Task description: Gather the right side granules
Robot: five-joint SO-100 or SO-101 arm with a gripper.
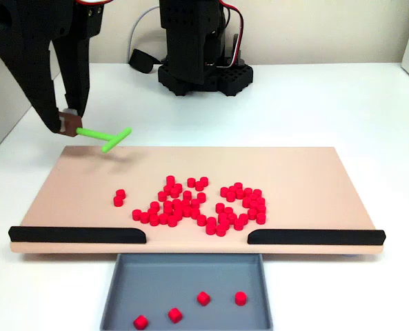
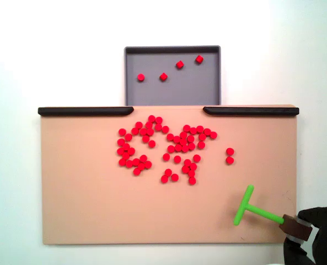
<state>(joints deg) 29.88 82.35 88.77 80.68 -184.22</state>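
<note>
Dozens of small red granules (image 1: 197, 203) lie in a loose cluster at the middle of the beige board (image 1: 314, 172); from above the granules (image 2: 163, 149) spread across the board (image 2: 86, 193) just below the gap between two rails. Two of them (image 2: 230, 155) sit apart at the right. My gripper (image 1: 67, 123) hovers at the board's far left corner, shut on the brown end block of a green T-shaped pusher (image 1: 109, 136). Seen from above, the gripper (image 2: 295, 227) is at the lower right, and the pusher (image 2: 247, 207) rests clear of the granules.
A grey tray (image 1: 190, 276) holding several red granules sits against the board's front edge, below the gap between two black rails (image 1: 76, 234) (image 1: 314, 236). From above, the tray (image 2: 207, 91) is at the top. The arm's black base (image 1: 201, 65) stands behind the board.
</note>
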